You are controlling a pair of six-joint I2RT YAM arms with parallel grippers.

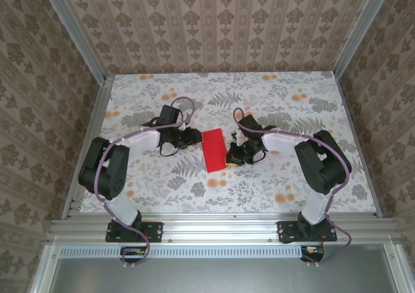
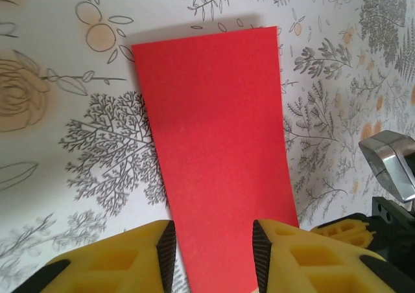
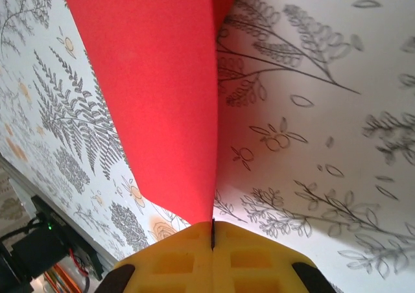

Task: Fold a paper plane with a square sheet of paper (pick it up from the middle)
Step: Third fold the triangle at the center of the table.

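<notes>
Floral surface [image 1: 292, 176], dead centre: the paper [image 1: 214, 150] sits folded in half. Right hand [image 3: 213, 231] pinches one edge, likely holding the fold together. Left hand [image 2: 214, 244] straddles the opposite edge, jaws spread.

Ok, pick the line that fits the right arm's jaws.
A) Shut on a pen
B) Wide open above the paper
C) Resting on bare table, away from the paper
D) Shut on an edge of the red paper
D: in the right wrist view the right jaws meet with no gap, and an edge of the red paper runs straight into the seam between them.
</notes>
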